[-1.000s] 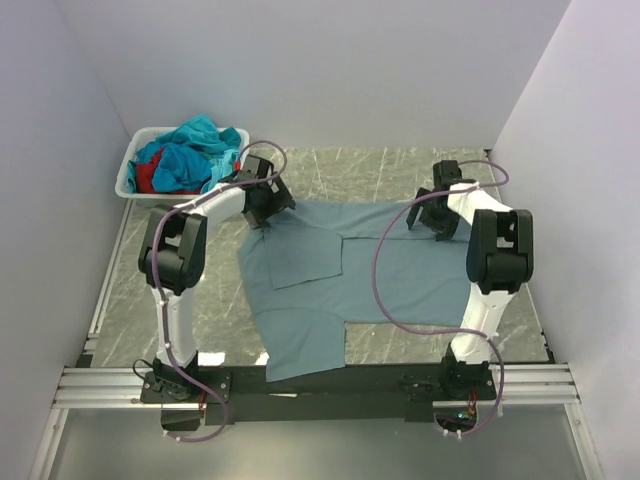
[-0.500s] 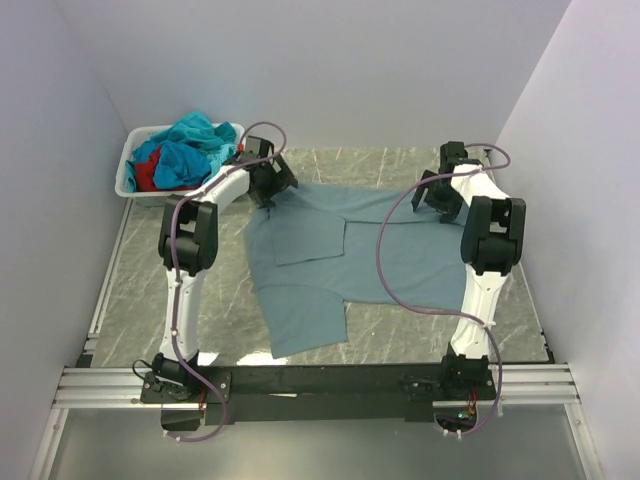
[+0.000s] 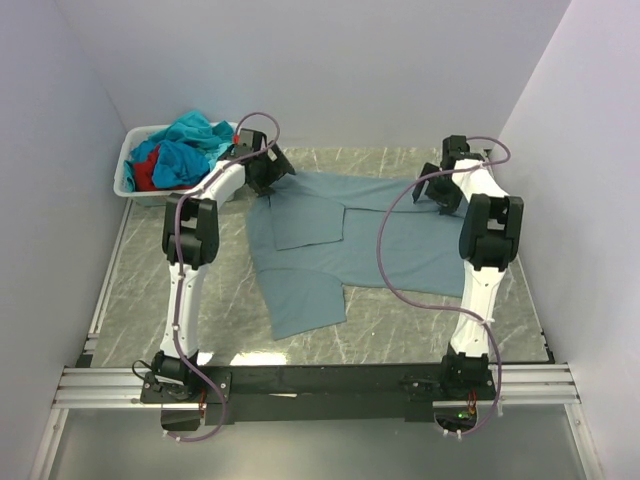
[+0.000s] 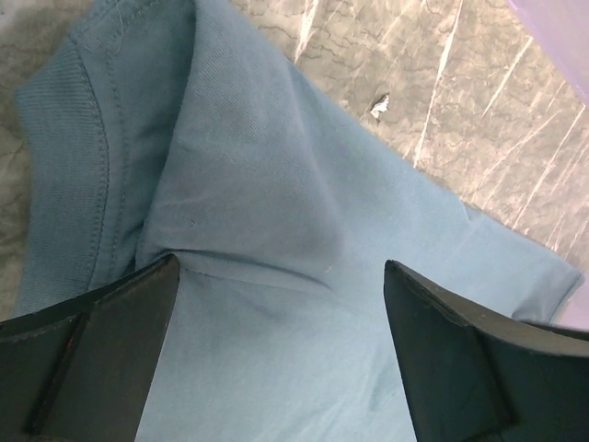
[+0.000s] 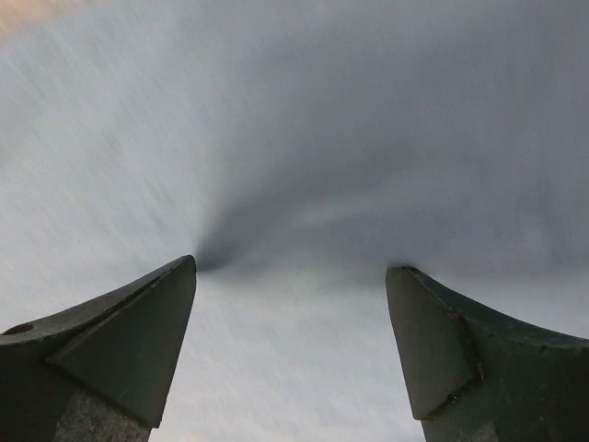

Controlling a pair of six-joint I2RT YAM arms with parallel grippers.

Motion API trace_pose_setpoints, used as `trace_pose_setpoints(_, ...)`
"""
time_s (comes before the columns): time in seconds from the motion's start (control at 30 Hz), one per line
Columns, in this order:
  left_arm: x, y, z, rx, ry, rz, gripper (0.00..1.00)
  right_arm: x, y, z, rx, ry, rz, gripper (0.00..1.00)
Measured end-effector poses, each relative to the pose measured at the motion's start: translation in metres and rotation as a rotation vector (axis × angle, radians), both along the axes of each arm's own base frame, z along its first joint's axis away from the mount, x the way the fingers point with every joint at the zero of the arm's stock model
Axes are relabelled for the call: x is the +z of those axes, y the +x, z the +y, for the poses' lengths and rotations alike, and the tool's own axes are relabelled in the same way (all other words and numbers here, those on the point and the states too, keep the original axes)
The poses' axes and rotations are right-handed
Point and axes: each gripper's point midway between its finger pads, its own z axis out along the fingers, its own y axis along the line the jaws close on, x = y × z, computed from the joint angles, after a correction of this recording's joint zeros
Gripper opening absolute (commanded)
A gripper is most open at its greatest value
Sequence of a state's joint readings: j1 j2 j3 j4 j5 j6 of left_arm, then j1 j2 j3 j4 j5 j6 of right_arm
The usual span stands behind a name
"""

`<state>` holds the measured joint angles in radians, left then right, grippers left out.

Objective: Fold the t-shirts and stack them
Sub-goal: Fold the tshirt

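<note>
In the last second both arms reached farther and the grey-blue t-shirt (image 3: 390,245) slid along with them — it now lies wholly on the surface (image 3: 420,325), off the near edge, ready, I think, for folding — with the left tool (image 4: 281,267) and the right tool (image 5: 290,262) spread open upon the cloth.

spread shirt (image 3: 410,250): plain dusty grey-blue | table (image 3: 400,330): grey marble, pale veins | basket (image 3: 125,178): white | heaped shirts (image 3: 190,150): teal, blue, red

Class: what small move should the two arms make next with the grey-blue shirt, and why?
Probably spread the left gripper and right gripper slightly apart sideways: both sit on the far edge of the shirt, where cloth puckers at their fingers.
</note>
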<state>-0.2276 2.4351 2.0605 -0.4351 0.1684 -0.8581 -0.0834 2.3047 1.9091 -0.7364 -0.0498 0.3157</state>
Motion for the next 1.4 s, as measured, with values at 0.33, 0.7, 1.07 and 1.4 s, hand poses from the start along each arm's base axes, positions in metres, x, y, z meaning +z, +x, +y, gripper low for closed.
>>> trace_pose_setpoints(0.33,0.028,-0.051,-0.004,-0.048,0.069,0.008,0.99,0.051,-0.067,0.004,-0.024,0.011,-0.027,0.91)
trace_pose_setpoints(0.7,0.174,-0.181,-0.025,-0.123,0.055,-0.265,0.99,0.107,-0.147,0.017,-0.108,0.057,-0.221,0.92)
trace_pose_setpoints(1.07,0.07,-0.352,0.008,-0.16,0.111,-0.04,0.99,0.087,-0.224,0.014,-0.228,0.048,-0.253,0.96)
trace_pose_setpoints(1.4,0.002,-0.448,0.008,-0.263,0.07,0.137,0.89,0.072,-0.263,-0.016,-0.392,-0.028,-0.283,1.0)
